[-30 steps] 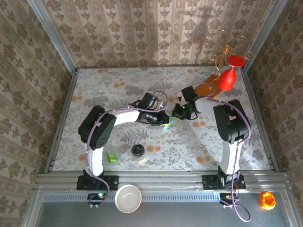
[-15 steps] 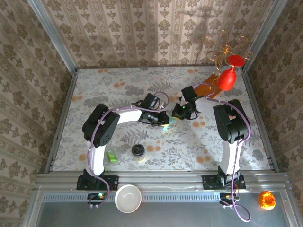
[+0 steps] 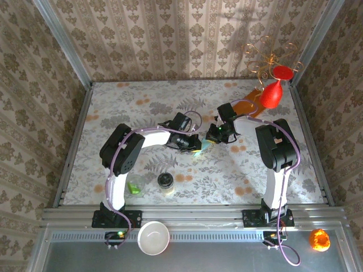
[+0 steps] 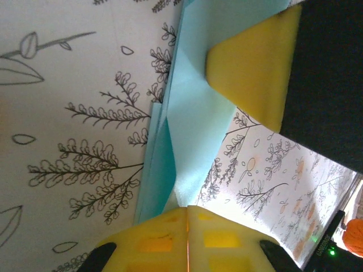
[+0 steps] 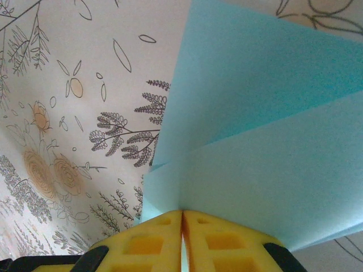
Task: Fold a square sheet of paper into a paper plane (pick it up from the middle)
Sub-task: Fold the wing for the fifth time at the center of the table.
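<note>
At the centre of the table [image 3: 142, 96], the two grippers meet tip to tip over the square sheet of paper [image 3: 202, 145], which appears in the overhead view as a small cyan sliver between them. Compared with one second earlier, the left gripper [image 3: 196, 143] has shifted slightly toward the right gripper [image 3: 211, 136]. Less of the sheet is now exposed — the cyan patch below the fingers has shrunk. In the left wrist view, the left gripper [image 4: 187, 214] has its yellow pads pressed together on a folded edge of the square sheet of paper [image 4: 193, 113]. Several layers and a diagonal crease are visible, and a yellow pad [image 4: 252, 68] of the right gripper lies against the same sheet further along. In the right wrist view, the right gripper [image 5: 182, 218] is likewise clamped on the square sheet of paper [image 5: 255, 141], which fans out in two layers from the pinch. Assessment: both sets of jaws are closed on the sheet and a fold is in progress. The reduced spacing suggests the layers are being brought together for creasing — the dart shape is not yet formed.
</note>
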